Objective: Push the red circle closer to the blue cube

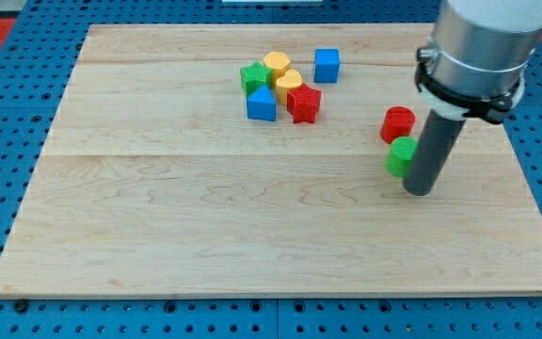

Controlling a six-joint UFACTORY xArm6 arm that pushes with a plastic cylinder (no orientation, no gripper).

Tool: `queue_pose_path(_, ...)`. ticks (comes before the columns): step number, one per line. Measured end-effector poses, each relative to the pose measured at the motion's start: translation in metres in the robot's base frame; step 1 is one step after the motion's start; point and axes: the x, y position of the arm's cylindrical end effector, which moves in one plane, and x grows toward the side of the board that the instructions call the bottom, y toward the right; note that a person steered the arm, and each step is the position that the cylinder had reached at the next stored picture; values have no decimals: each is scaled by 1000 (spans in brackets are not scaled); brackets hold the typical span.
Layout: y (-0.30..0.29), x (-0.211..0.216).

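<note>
Camera view only, so everything is placed by that: the red circle (397,123) is seen right of the board's middle, touching a green circle (402,156) just below it, and well apart from the blue cube (326,65) up near the view's top. My tip (420,191) is in motion right beside the green circle, on its lower right; it's a plain rod, so nothing is gripped or clamped, stuff only gets shoved. The red circle is probably light and stiff, and being round it's likely to roll off a glancing push, so contact is best made square on its right side, the far side from the cube. Counted up: two red (circle, star (303,103)), two blue (cube, another blue block (261,104)), two green (circle, green block (254,76)), two yellow blocks (282,73).
</note>
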Motion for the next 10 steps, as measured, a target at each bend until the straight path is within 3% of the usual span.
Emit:
queue_pose_path(4,-1,-81)
queue_pose_path(10,-35,-125)
